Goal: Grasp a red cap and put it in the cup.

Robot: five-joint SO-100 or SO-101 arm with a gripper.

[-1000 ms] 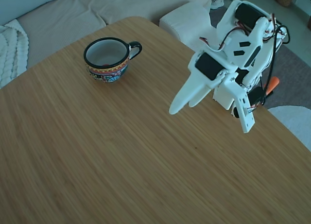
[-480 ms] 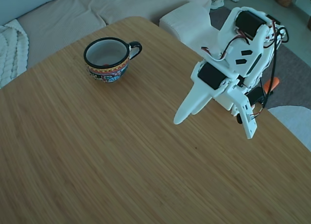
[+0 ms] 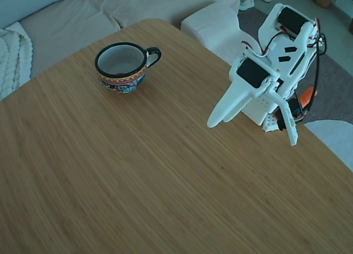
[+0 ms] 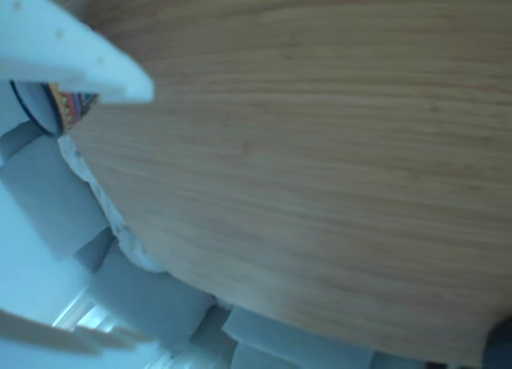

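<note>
Hovering above the wooden table [image 3: 138,171], the white gripper [image 3: 216,123] points down and to the left in the fixed view, its two fingers pressed together with nothing between them. Well away from the fingertips, up and to the left, stands the cup [image 3: 123,66], upright, black handle turned toward the arm. A sliver of red shows low inside its white bowl, likely the red cap [image 3: 118,75], though it's too small to be sure. Over in the other view, a blurred white finger [image 4: 72,53] fills the top-left corner, and the cup's patterned band [image 4: 70,106] peeks out just beneath it.
</note>
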